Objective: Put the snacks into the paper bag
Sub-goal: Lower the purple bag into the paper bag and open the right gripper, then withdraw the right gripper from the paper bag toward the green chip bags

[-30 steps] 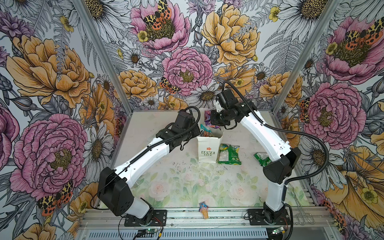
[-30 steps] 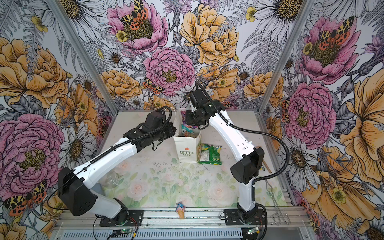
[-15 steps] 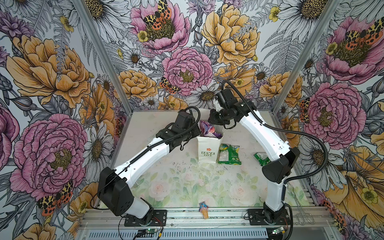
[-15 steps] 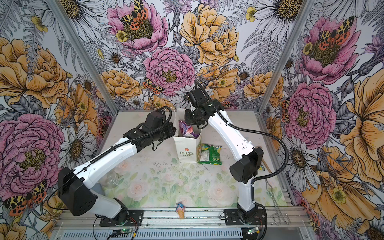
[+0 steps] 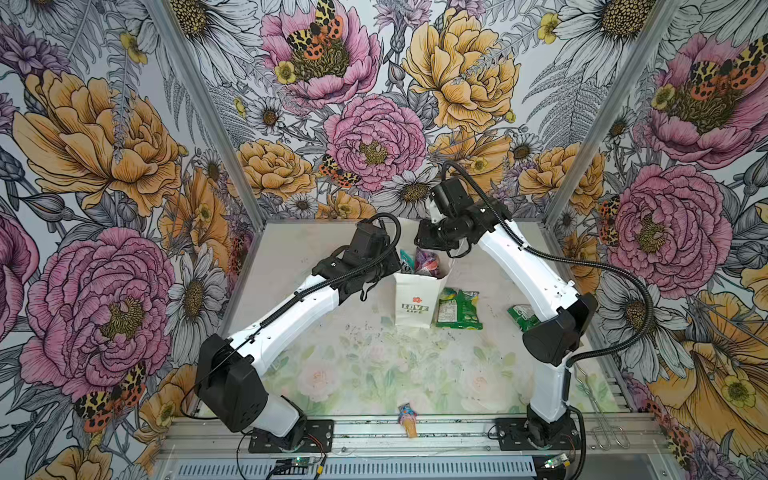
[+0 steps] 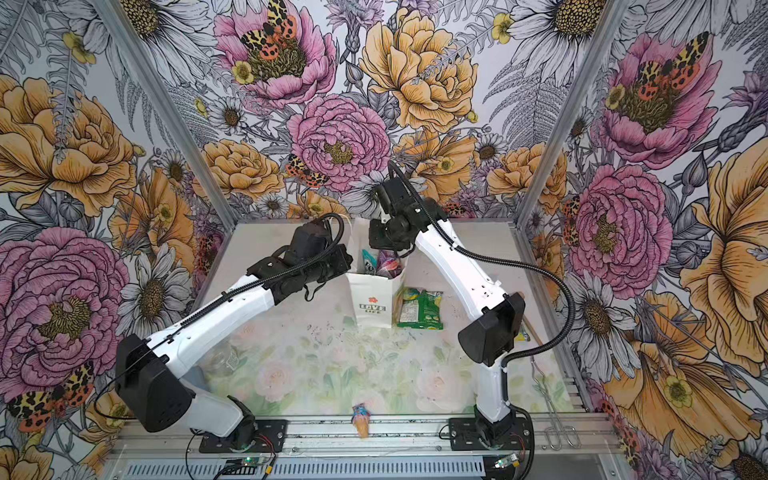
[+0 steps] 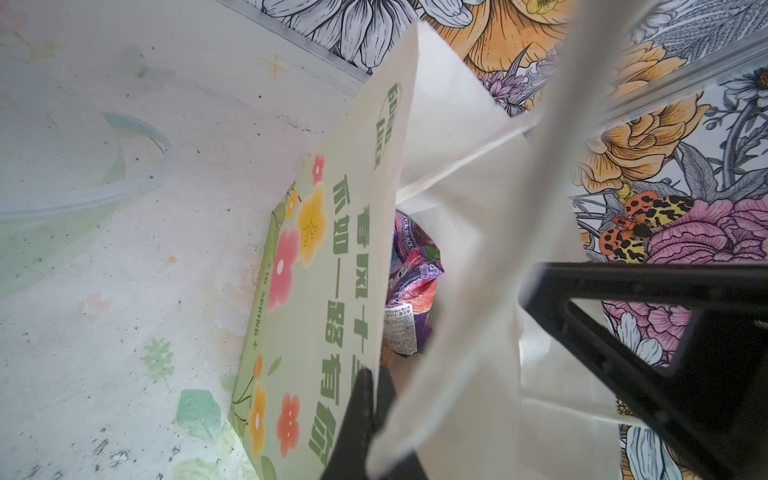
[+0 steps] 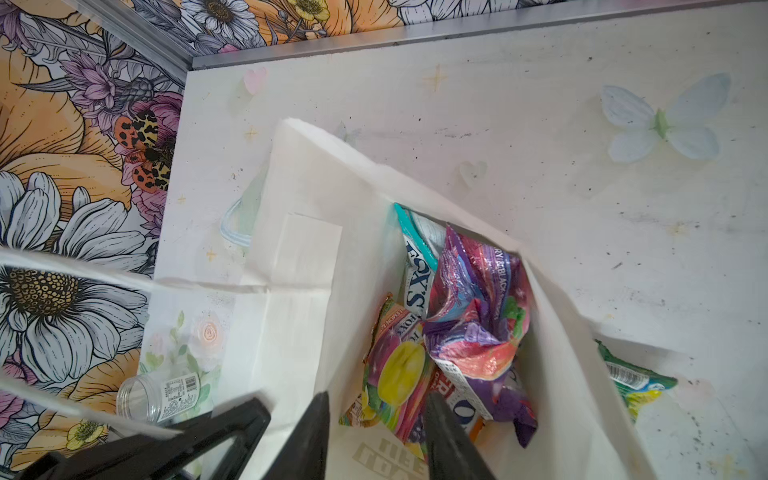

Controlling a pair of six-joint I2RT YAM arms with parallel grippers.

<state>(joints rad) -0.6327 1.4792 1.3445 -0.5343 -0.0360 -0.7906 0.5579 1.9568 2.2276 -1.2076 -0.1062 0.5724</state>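
The paper bag [image 5: 417,305] stands upright on the far half of the table [image 5: 374,374]. The purple packet [image 8: 478,316] now lies crumpled in its mouth, beside the teal packet [image 8: 415,249] and the pink-yellow packet [image 8: 395,370] (a second ago it was still hanging from the right gripper above the opening). The right gripper [image 8: 377,397] hovers just over the bag, its jaws parted with nothing between them; I have watched them widen since the earlier frames. My left gripper [image 7: 372,386] is where it was, pinched tight on the bag's left rim. A green packet [image 5: 459,309] lies flat just right of the bag. A second green packet [image 5: 519,313] lies farther right, partly hidden by the right arm.
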